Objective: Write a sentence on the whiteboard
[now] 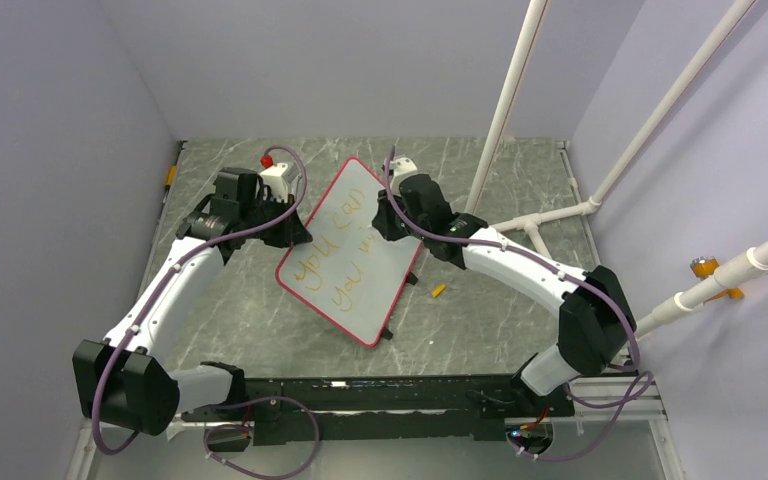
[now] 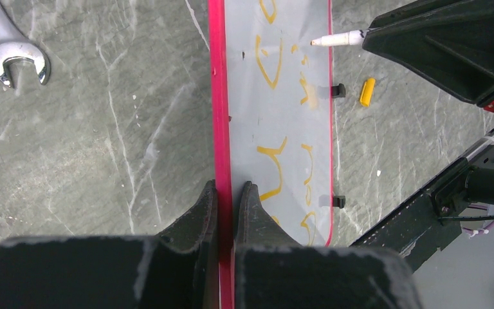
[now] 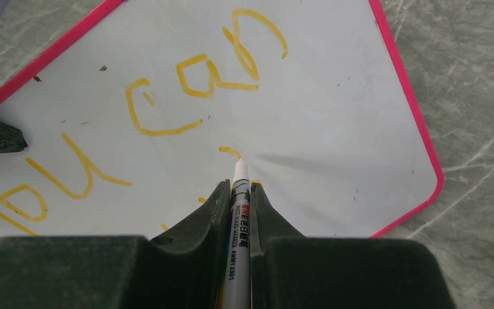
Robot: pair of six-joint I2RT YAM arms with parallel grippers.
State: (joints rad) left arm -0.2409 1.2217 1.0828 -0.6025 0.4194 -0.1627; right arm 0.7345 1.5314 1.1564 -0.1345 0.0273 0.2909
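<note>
The whiteboard [image 1: 385, 288] is being held tilted in the middle of the table [image 1: 260, 320], one corner pointing toward the far wall. The sentence [image 1: 332, 255] is running across it in two orange lines, the upper reading "you can".

Both wrist views are showing the marker [image 3: 240, 215], its tip touching the board just below "can". The right gripper [image 3: 239, 190] is pinching the marker's barrel between its fingers.

Only the left wrist view is showing a wrench [image 2: 13, 48] lying on the table left of the board. There the left gripper [image 2: 228, 187] is clamping the board's red frame. An orange cap [image 1: 438, 291] is lying just beside the board's right edge.

Both arms are reaching forward and bending inward toward the board from opposite sides.
</note>
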